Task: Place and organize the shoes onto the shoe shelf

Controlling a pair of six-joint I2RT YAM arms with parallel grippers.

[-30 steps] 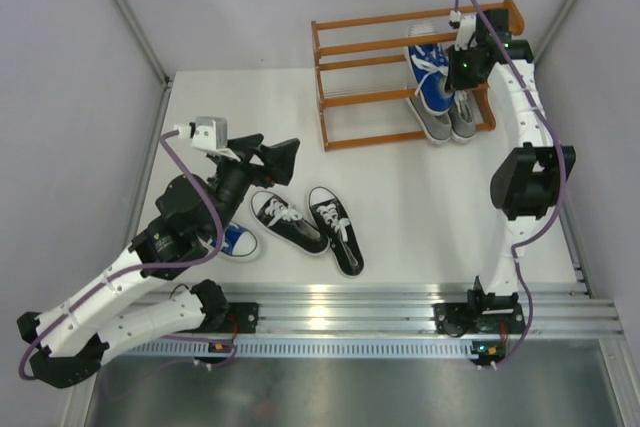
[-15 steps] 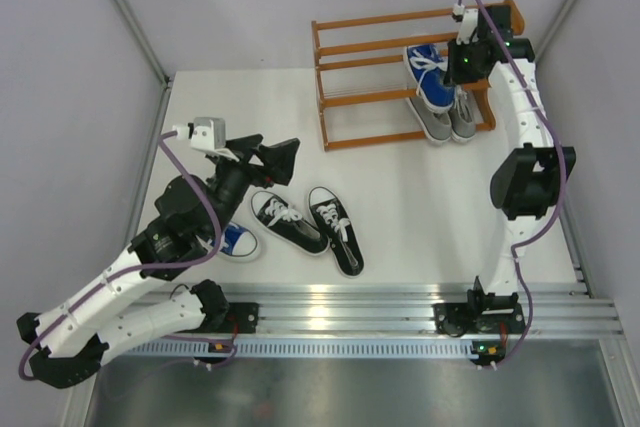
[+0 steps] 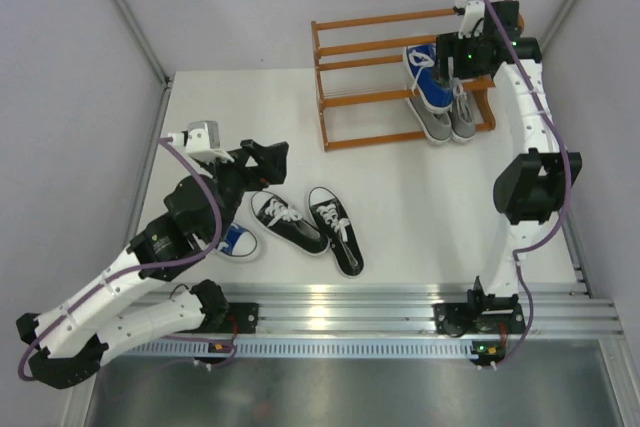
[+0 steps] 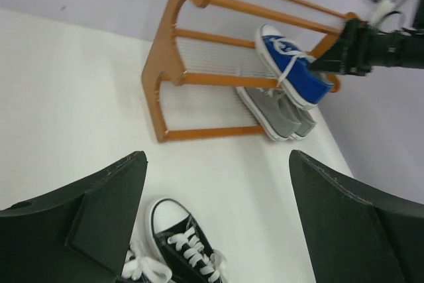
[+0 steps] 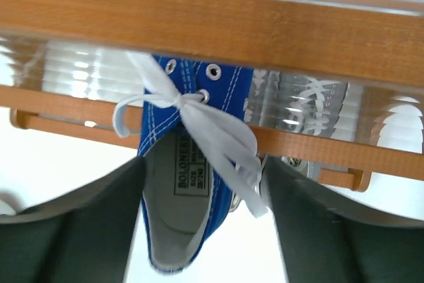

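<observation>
The orange-brown shoe shelf stands at the back of the table. One blue shoe rests on its middle tier, above two grey shoes on the bottom tier. My right gripper is open, one finger on each side of the blue shoe's heel. Two black shoes lie on the table. My left gripper hovers open above the left one. A second blue shoe lies partly hidden under the left arm.
The shelf's left part holds no shoes. Its top rail crosses close in front of the right wrist camera. Grey walls and metal frame posts enclose the table. White table surface lies between the black shoes and the shelf.
My right gripper has opened and let go of the blue shoe, which now rests on the middle tier. My left gripper has dropped slightly toward the black shoes.
</observation>
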